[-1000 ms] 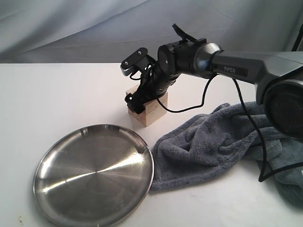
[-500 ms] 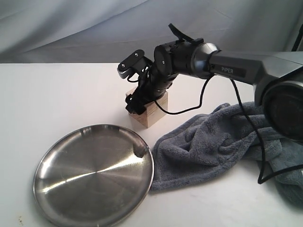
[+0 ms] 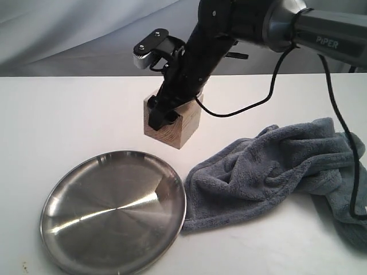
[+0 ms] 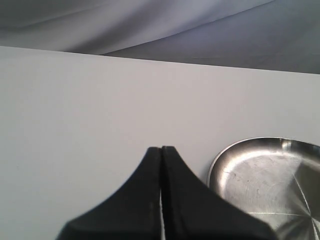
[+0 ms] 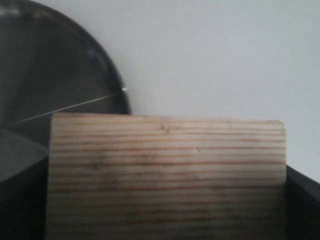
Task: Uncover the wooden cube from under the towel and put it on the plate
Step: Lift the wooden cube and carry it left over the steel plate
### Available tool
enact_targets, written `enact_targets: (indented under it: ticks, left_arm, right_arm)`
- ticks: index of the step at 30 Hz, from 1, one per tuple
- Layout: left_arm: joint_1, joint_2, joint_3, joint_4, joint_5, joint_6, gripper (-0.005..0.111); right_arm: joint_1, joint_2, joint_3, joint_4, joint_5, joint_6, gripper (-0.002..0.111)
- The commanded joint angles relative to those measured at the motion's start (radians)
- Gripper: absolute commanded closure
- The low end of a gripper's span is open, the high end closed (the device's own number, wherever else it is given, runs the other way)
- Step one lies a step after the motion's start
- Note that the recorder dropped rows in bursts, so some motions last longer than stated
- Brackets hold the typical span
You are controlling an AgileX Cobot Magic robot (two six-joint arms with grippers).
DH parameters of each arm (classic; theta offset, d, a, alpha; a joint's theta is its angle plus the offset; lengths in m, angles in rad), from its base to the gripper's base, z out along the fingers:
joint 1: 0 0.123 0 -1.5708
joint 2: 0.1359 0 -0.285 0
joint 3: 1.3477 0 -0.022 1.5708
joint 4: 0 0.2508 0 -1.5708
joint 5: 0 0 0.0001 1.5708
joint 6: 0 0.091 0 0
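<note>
**Surface.** You have a plain white matte tabletop point(image 3: 69, 114). Its far edge meets the backdrop.

**Room.** A pale grey-blue backdrop cloth point(image 3: 86, 34) hangs in soft folds behind the tabletop. You see nothing else of the room.

**Item 1, wooden cube point(image 3: 186, 126).** Light tan with parallel grain lines, it is held above the tabletop, beyond the plate's far rim and well clear of the towel. Its underside is clear of the tabletop.

**Item 2, plate point(image 3: 63, 195).** Round, shiny steel with a raised rim, it lies flat at front left with nothing on it.

**Item 3, towel point(image 3: 258, 172).** Dark grey-blue plush, it lies rumpled at front right. One hem just touches the plate's rim.

**Item 4, right fingers point(image 3: 157, 114).** These are closed on the wooden cube from above, one on each side. The right wrist view shows the block filling the gap between them.

**Item 5, left fingers point(image 4: 145, 200).** These are pressed together with nothing between them, over bare tabletop beside the plate.

**Item 6, arm point(image 3: 321, 34).** Dark and marked PIPER, it reaches in from upper right. A black cable point(image 3: 269, 86) loops below it.
</note>
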Motion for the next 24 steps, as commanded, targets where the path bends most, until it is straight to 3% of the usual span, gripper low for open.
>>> enact_targets:
  ticks: [1,11,24]
  left_arm:
    - [-0.004,-0.003,0.005,-0.002,-0.007,-0.004,0.107]
    - [-0.004,-0.003,0.005,-0.002,-0.007,-0.004,0.107]
    - [-0.004,-0.003,0.005,-0.002,-0.007,-0.004,0.107]
  right_arm:
    - [0.054,-0.035,-0.006,0.058,0.029,-0.074,0.108]
    - [0.29,-0.026,0.043,-0.154,-0.044,-0.094,0.108]
    - [0.314,0.098,0.047,-0.09,-0.071,-0.061,0.108]
